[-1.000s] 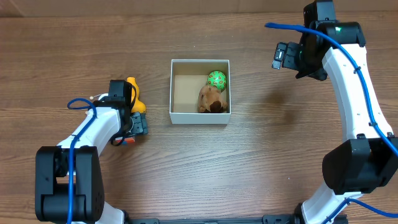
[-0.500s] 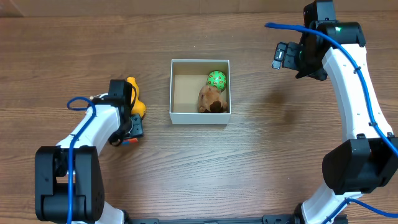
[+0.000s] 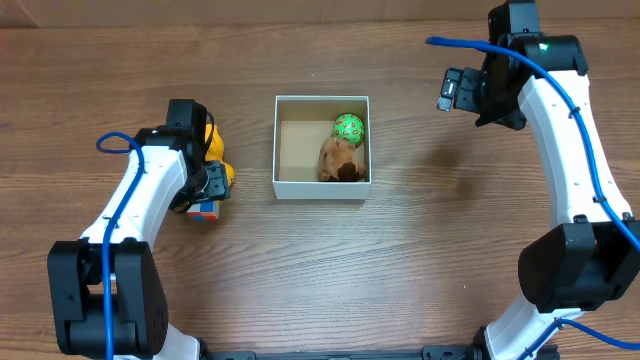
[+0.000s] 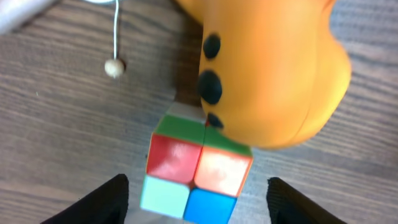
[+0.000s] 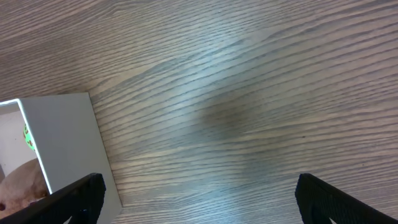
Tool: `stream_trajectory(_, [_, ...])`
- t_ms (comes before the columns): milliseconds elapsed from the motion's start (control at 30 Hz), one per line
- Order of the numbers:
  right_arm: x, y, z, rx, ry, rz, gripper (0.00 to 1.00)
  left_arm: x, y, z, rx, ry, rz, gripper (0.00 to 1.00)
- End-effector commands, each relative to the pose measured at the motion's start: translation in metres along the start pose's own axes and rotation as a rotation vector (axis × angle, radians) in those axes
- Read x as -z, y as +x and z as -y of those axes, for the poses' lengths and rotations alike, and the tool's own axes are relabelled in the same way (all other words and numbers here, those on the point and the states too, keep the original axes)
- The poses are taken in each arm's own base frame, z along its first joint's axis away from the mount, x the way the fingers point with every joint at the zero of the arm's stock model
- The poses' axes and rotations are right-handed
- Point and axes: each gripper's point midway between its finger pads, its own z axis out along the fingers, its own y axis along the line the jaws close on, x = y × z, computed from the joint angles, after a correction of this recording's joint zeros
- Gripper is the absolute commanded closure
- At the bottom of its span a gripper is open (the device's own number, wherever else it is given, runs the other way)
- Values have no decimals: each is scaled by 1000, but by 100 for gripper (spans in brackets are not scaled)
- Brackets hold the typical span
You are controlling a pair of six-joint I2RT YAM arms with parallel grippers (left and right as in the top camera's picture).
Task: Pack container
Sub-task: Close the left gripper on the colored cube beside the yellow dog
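Observation:
The container (image 3: 322, 190) is a white-walled square box with a brown floor at the table's middle. A green ball (image 3: 349, 127) and a brown plush toy (image 3: 340, 158) lie in its right half. An orange toy with black spots (image 3: 216, 150) lies left of it, and a small colour cube (image 3: 205, 209) touches that toy. My left gripper (image 3: 211, 194) is open right above the cube (image 4: 196, 171), with a finger on each side, beside the orange toy (image 4: 267, 68). My right gripper (image 3: 455, 90) is open and empty, up in the air right of the container's wall (image 5: 68, 143).
A small bead on a thin white string (image 4: 112, 67) lies on the wooden table left of the orange toy. The blue cables run along both arms.
My left arm has risen a little and is still over the cube and the orange toy. The right arm has not moved.

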Motion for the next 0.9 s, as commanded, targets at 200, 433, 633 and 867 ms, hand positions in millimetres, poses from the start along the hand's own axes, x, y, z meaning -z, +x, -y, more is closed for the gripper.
stream_trajectory(200, [13, -6, 2, -9, -3, 42, 0, -10, 5, 5, 17, 24, -15, 20])
stream_trajectory(433, [13, -6, 2, -10, -2, 42, 0, -29, 11, 5, 9, 26, 3, 14])
stream_trajectory(633, [13, -6, 2, -10, -2, 42, 0, -33, 7, 6, 4, 32, 28, 16])
stream_trajectory(867, [13, -6, 2, -10, -2, 42, 0, -39, 6, 7, 7, 37, 48, 18])
